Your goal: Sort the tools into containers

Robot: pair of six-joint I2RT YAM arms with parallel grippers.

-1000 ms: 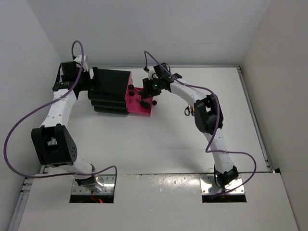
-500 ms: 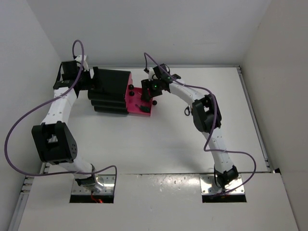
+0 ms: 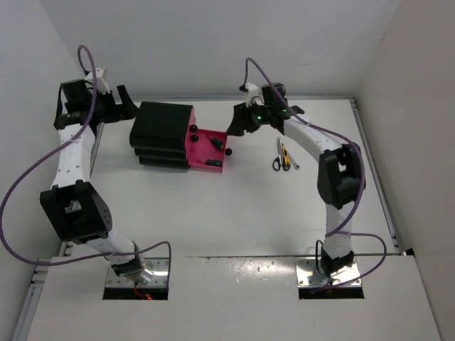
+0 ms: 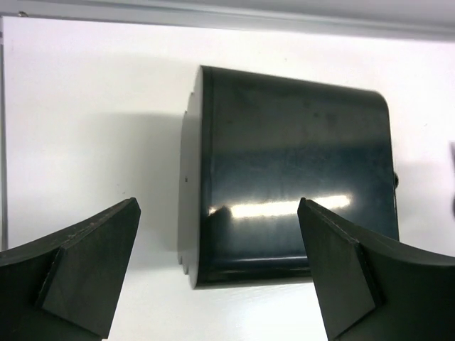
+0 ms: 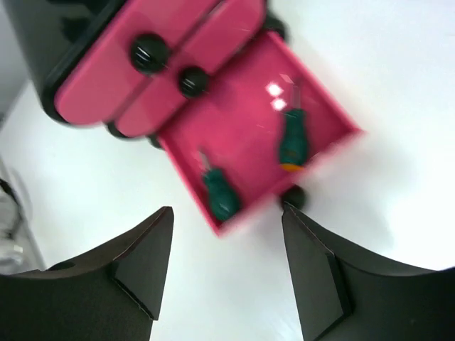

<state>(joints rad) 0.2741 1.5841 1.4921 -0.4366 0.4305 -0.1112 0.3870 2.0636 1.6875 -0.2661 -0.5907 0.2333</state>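
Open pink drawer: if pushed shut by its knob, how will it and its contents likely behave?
The drawer looks like rigid plastic, so it should probably slide in straight. The stubby green screwdriver and green-and-yellow screwdriver lie loose inside and may roll. The cabinet is unheld, so it might skid backward.

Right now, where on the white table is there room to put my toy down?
The biggest bare patch of white table lies on the near side of the black cabinet and open pink drawer, between the left arm and right arm. It's crowded around the black-handled scissors and yellow-and-black tool.
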